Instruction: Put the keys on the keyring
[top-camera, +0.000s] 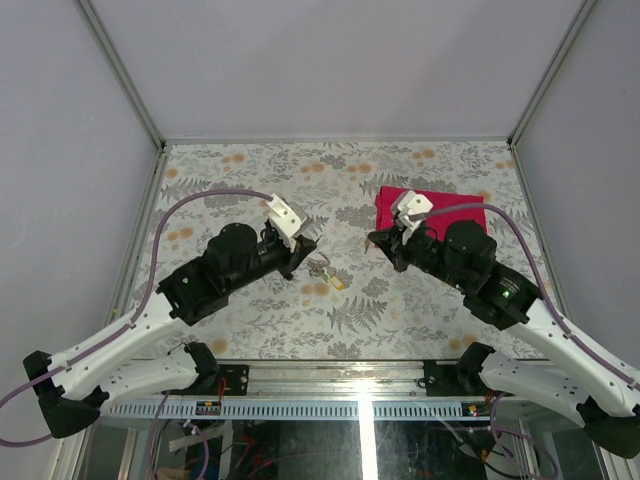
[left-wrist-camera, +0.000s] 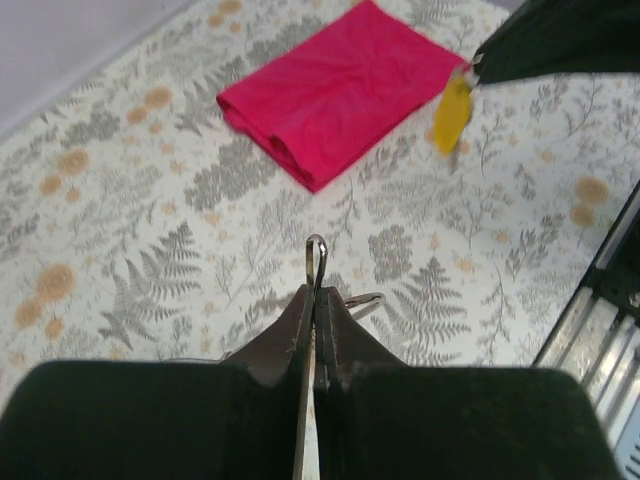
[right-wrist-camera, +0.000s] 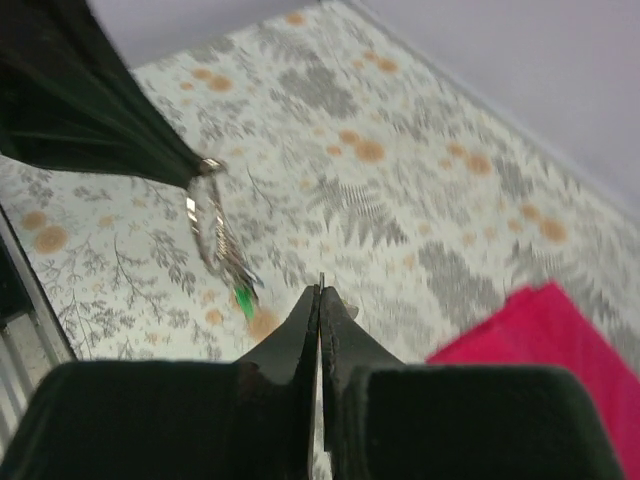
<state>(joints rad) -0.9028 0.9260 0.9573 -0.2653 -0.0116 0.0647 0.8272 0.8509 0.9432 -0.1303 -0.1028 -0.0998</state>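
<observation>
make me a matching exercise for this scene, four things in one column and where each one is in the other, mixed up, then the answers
Things
1. red cloth
2. keyring
3. yellow key
4. green key

Places
A. hangs at the tip of the right hand
B. lies on the table
C. dangles under the keyring
D. pinched in the shut left hand

Pairs: 1-B, 2-D, 3-A, 4-C
</observation>
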